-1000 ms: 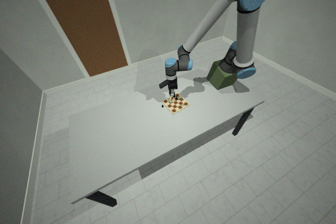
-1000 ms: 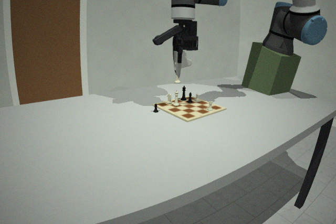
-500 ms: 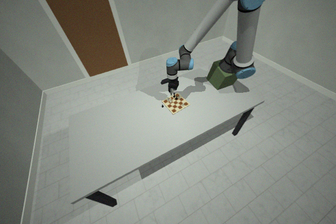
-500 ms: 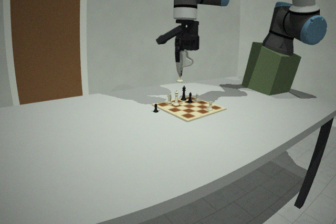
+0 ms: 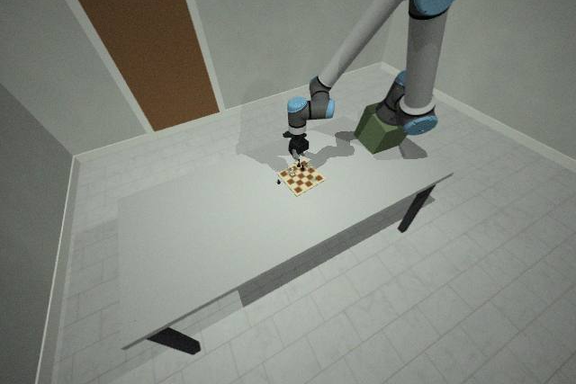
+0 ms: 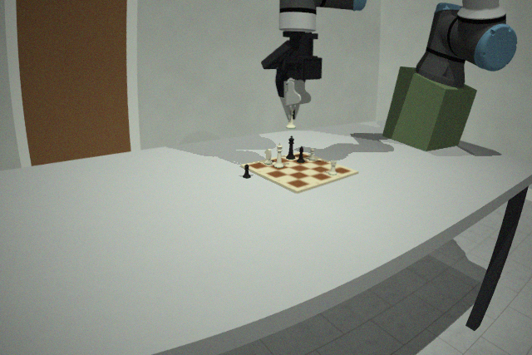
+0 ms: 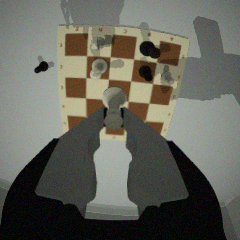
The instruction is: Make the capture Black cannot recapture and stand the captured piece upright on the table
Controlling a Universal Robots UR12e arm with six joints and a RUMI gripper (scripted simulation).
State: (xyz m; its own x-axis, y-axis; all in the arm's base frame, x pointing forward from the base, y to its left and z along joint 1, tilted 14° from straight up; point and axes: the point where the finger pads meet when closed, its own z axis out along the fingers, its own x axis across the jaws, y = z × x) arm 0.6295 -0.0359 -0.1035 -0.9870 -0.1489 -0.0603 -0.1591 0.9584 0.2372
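Grey tabletop (image 6: 129, 230): chessboard (image 6: 300, 184); captured black pawn (image 6: 246, 171) upright beside it. Hand (image 6: 291, 115) pinches white pawn (image 6: 291, 122) high above board. Risk: off-centre lowering topples the neighbouring black king (image 6: 290, 147).

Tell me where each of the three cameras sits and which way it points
Top: high in the room, looking down at the table, chessboard and the whole arm.
Exterior: near table height, facing across the table at the board, the wrist and the tool holding a white pawn in the air.
Wrist: on the tool, looking straight down past its fingers at the board.
Shared: all show the board; wrist and exterior both show a black pawn standing off it.
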